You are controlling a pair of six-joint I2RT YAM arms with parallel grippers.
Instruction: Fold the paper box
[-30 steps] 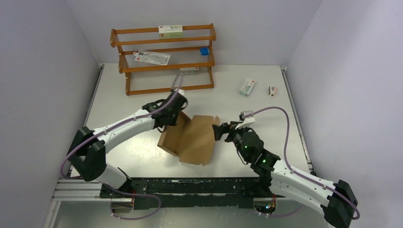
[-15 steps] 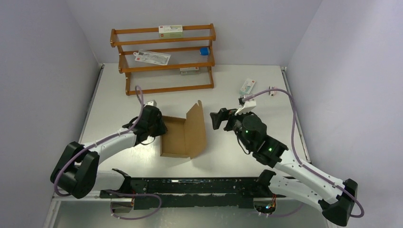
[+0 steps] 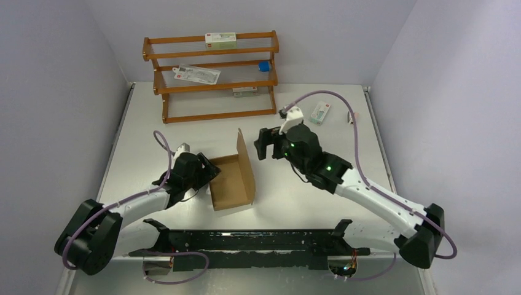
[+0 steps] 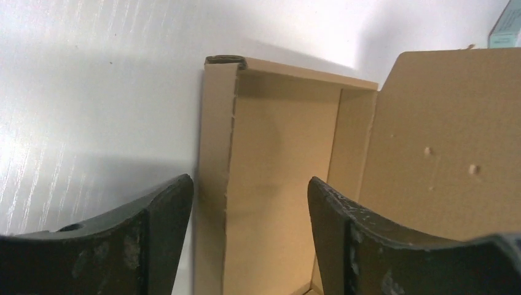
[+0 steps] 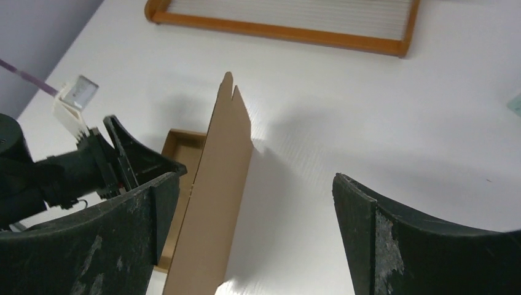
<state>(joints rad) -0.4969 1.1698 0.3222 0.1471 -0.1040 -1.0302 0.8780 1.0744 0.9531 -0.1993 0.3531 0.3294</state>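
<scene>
The paper box (image 3: 230, 182) is brown cardboard, a shallow tray on the table with its lid flap (image 3: 245, 161) standing nearly upright along the right side. My left gripper (image 3: 209, 171) sits at the tray's left wall, open. In the left wrist view that wall (image 4: 218, 153) runs between the spread fingertips (image 4: 249, 209), nearer the left finger and gripped by neither. My right gripper (image 3: 264, 145) hovers just right of the lid, open. In the right wrist view the lid (image 5: 215, 203) rises close to the left finger (image 5: 141, 227), with bare table up to the right finger.
A wooden rack (image 3: 212, 77) stands at the back holding small cartons and a blue object (image 3: 264, 66). A white-and-green carton (image 3: 320, 113) and a small item (image 3: 352, 117) lie at the back right. A black rail (image 3: 246, 243) runs along the near edge.
My left gripper drew back toward the near left and opened, letting go of the box. The lid swung up to nearly vertical. My right gripper moved left and toward the back.
</scene>
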